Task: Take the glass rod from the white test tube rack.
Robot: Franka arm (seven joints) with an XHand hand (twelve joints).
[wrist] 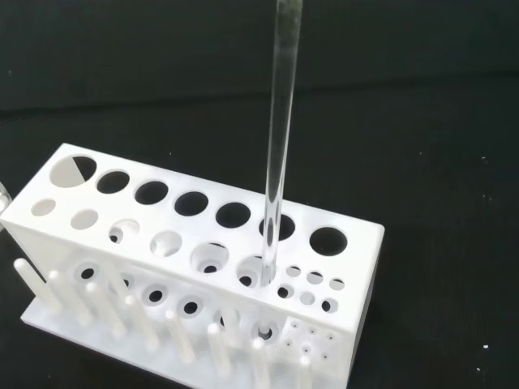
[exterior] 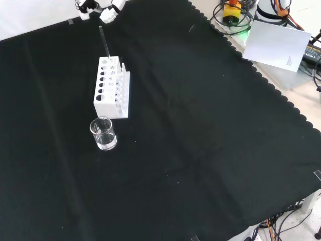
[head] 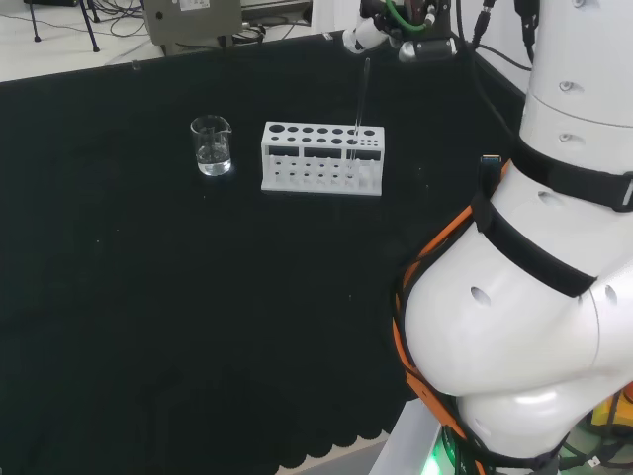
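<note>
Glass rod upright in white rack; beaker beside; hand partly open.

Your arm's large white links stand at the right of the head view, banded with black straps and orange cable, and rise to the top edge. Your robot hand sits at the far end of the tabletop; in the front view its white fingertips enter from the top. Its fingers are partly open.
</note>
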